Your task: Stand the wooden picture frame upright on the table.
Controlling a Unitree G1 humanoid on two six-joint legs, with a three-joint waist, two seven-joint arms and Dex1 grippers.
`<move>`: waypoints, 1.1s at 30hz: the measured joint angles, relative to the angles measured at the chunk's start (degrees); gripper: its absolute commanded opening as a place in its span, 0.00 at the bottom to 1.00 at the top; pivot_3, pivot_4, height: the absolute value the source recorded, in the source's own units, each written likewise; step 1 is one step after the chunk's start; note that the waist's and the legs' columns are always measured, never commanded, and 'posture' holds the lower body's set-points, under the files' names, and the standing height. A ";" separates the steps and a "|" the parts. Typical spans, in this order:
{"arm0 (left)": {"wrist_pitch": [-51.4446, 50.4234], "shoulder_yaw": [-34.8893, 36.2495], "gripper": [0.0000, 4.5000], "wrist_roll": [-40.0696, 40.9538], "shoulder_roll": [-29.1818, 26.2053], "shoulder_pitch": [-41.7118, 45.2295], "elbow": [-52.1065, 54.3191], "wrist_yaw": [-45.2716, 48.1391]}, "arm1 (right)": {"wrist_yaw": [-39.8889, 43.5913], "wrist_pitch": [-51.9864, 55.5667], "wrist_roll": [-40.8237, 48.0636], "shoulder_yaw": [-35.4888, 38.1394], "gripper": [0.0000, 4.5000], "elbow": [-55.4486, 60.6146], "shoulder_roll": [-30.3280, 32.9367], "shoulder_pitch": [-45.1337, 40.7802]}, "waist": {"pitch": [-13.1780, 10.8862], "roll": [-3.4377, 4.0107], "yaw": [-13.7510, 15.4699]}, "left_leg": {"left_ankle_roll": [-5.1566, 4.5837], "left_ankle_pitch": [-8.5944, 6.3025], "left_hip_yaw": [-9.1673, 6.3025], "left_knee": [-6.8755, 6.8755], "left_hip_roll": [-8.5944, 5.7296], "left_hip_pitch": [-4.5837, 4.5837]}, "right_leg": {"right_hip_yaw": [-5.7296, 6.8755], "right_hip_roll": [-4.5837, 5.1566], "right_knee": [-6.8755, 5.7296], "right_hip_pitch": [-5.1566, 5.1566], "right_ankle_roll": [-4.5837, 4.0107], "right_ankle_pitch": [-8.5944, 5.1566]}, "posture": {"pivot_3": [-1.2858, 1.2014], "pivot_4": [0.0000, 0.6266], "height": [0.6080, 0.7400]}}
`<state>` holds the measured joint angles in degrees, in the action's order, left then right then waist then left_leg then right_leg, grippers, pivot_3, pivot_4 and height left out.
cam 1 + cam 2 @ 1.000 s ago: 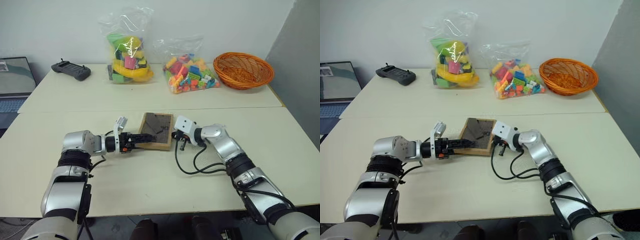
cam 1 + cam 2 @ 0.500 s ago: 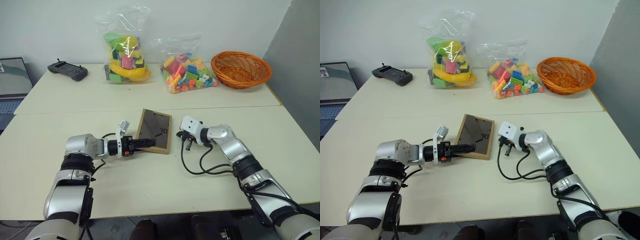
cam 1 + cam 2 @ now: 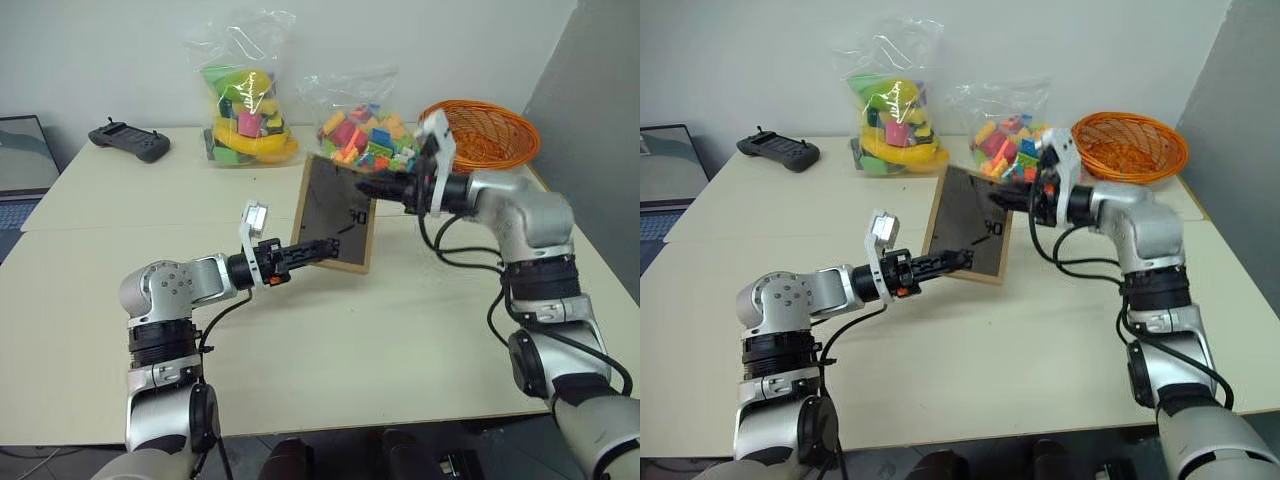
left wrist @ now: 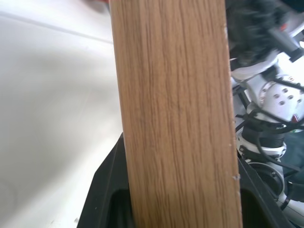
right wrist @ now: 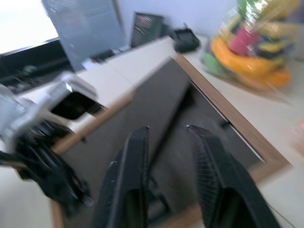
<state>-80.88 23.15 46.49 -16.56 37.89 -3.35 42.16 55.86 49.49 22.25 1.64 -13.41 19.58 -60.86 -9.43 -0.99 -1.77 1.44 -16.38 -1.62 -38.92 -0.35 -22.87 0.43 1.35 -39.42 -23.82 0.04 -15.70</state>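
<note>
The large pale cream flat-topped bench [image 3: 420,330] carries, beyond both grippers, two clear bags of coloured toy blocks [image 3: 242,95], an orange woven basket [image 3: 490,135] and a black handheld controller [image 3: 128,140]. Above it, between the two grippers, the small rectangular light-wood picture frame [image 3: 337,212] is raised and tilted with its dark grey-brown back panel facing the robot. The left gripper [image 3: 325,248] is clamped on the frame's lower left edge, while the right gripper [image 3: 368,186] is at the frame's upper right corner with its two black fingers [image 5: 128,175] apart over the back panel.
</note>
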 measured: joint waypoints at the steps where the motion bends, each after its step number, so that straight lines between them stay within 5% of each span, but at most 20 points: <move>1: 0.02 0.42 0.30 0.54 0.54 -0.41 0.76 -0.91 | -0.20 0.60 0.51 -0.21 0.53 -0.41 -0.52 -0.05 | 0.00 0.00 0.05 | 0.00 0.00 0.00 0.00 0.00 -0.01 | 0.00 0.00 -0.01 -0.01 0.00 0.00 | 0.52 0.24 1.00; 10: 0.14 2.20 0.30 4.04 1.64 -1.89 4.12 -7.10 | 0.51 -4.62 -1.23 -6.46 0.99 -4.17 -1.77 -1.30 | 0.00 0.00 0.13 | 0.00 0.00 0.06 -0.01 -0.03 -0.04 | -0.02 0.03 0.01 -0.04 0.00 0.00 | 0.52 0.24 1.00; 16: 0.42 2.55 0.30 6.23 1.06 -1.98 4.96 -8.39 | 3.27 -1.34 2.67 -6.18 0.99 -1.36 -1.32 -1.34 | -0.01 -0.01 0.17 | 0.00 0.00 0.03 -0.01 -0.03 -0.08 | 0.00 0.03 0.05 -0.05 0.00 0.00 | 0.52 0.24 1.00; 26: -0.80 5.53 0.30 11.29 -0.31 -2.46 5.02 -13.34 | 8.76 6.69 11.58 -2.66 0.99 5.13 8.50 3.51 | -0.01 -0.01 0.22 | -0.20 -0.11 -0.01 0.00 -0.03 -0.07 | 0.03 0.03 0.15 0.02 0.00 0.00 | 0.52 0.24 1.00; 30: -5.08 7.43 0.30 15.00 -1.07 -2.56 4.97 -16.13 | 6.52 -4.43 5.00 -2.99 0.99 3.69 12.68 6.44 | -0.02 -0.02 0.20 | -0.20 -0.11 0.02 0.01 -0.03 -0.07 | 0.03 0.02 0.17 0.03 0.01 0.00 | 0.52 0.24 1.00; 33: -9.51 9.34 0.30 18.99 -0.89 -2.01 2.86 -19.71 | 3.12 -25.41 -4.60 -4.00 0.99 -0.12 13.97 9.39 | -0.01 -0.04 0.21 | -0.15 -0.08 0.05 -0.02 -0.02 -0.04 | 0.04 0.02 0.19 0.08 0.03 0.00 | 0.52 0.24 1.00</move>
<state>-90.39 32.49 65.48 -17.46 35.88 -0.50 22.46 58.99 24.08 17.65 -2.35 -13.54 33.55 -51.47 -9.44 -1.04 -1.56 1.30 -16.46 -1.58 -38.93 -0.37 -22.91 0.47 1.37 -39.23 -23.75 0.07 -15.70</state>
